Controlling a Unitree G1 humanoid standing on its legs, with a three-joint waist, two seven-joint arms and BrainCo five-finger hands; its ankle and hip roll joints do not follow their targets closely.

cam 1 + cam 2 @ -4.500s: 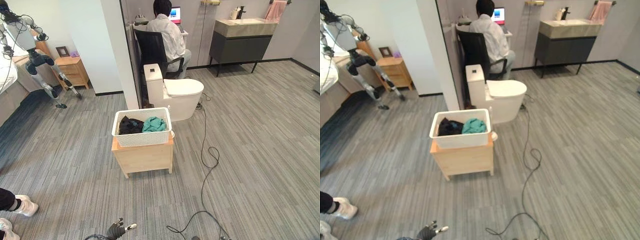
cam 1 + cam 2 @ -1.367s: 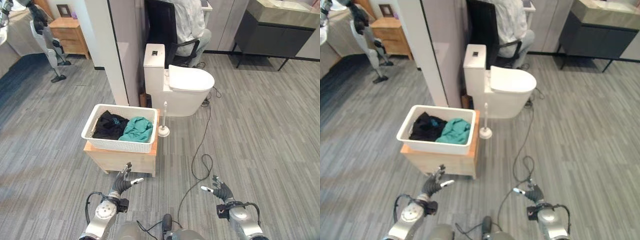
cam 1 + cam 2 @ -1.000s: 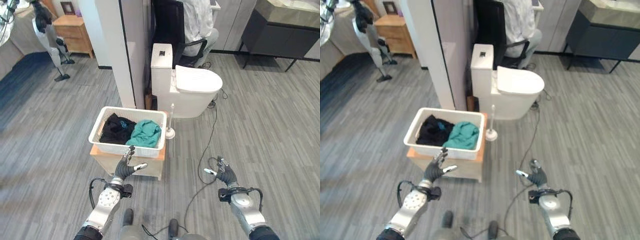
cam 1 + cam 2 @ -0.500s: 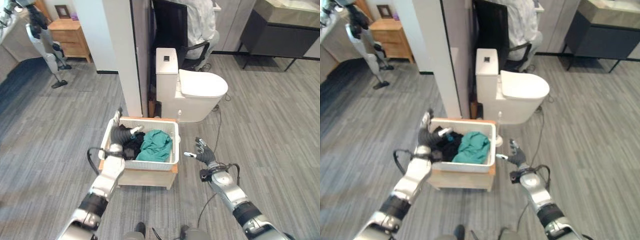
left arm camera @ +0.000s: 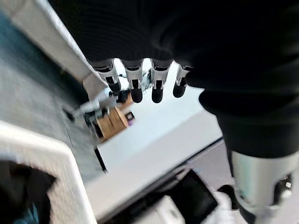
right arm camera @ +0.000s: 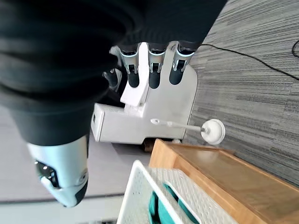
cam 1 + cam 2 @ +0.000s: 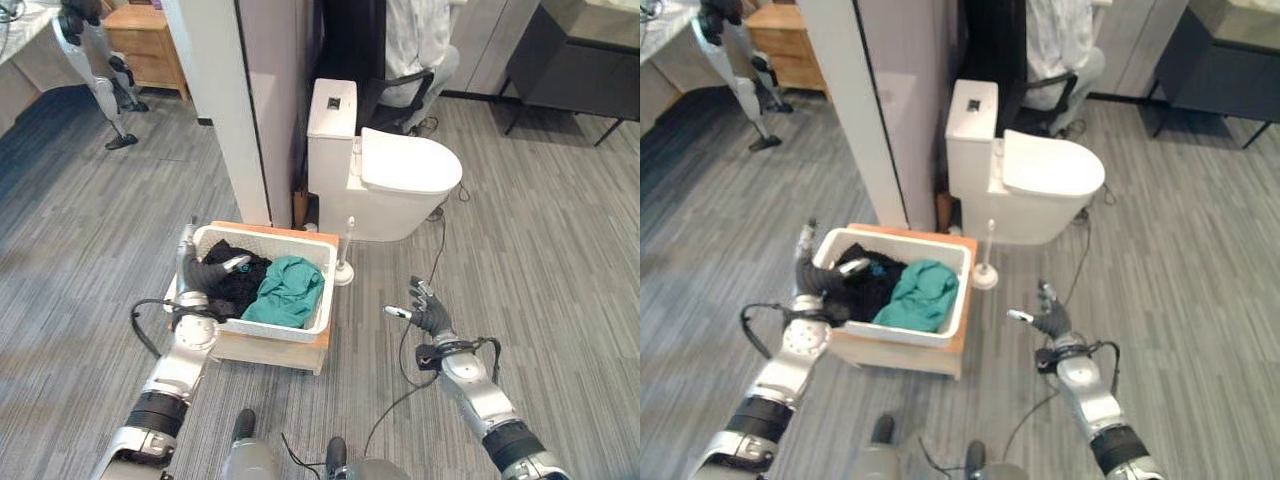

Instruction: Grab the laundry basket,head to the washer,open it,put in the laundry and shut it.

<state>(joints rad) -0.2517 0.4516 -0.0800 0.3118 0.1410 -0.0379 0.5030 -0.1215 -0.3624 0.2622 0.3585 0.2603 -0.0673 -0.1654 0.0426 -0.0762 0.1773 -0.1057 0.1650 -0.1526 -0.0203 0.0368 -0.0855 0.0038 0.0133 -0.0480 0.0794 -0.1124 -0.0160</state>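
The laundry basket (image 7: 262, 283) is sitting on a low wooden stand (image 7: 272, 353) beside the toilet (image 7: 385, 185). The left robot hand (image 7: 205, 274) is hovering open-fingered at its left rim; the right robot hand (image 7: 428, 316) is waiting open, well apart. Grabbing is underway; both hands probably need closing on opposite rims.

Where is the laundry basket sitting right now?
The laundry basket sits on a low wooden stand left of centre in the eye views, near the toilet brush, with the left robot hand at its left end.
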